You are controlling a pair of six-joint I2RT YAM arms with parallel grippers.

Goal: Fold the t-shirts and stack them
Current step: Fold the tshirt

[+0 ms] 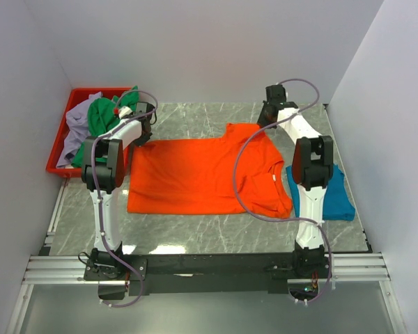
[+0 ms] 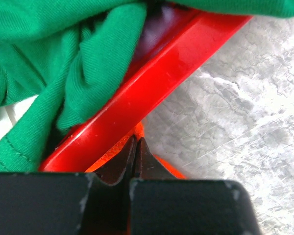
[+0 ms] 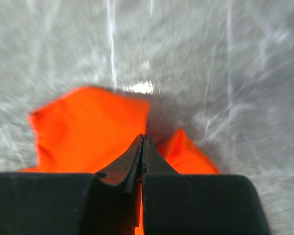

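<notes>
The bright orange t-shirt [image 1: 195, 174] lies spread flat in the middle of the table. My left gripper [image 1: 143, 136] is shut on its far left corner [image 2: 139, 131], right beside the tray. My right gripper [image 1: 266, 120] is shut on its far right sleeve [image 3: 88, 127], lifted slightly off the table. The teal blue t-shirt [image 1: 338, 198] lies at the right under my right arm. The green t-shirt [image 1: 104, 118] and the pale lavender t-shirt [image 1: 75, 129] are bunched in the tray. The green cloth also shows in the left wrist view [image 2: 63, 58].
The red plastic tray [image 1: 56, 156] stands at the far left of the table; its rim [image 2: 152, 83] is close to my left fingers. White walls close in the table on three sides. The marble tabletop [image 1: 195, 229] shows in front of the orange shirt.
</notes>
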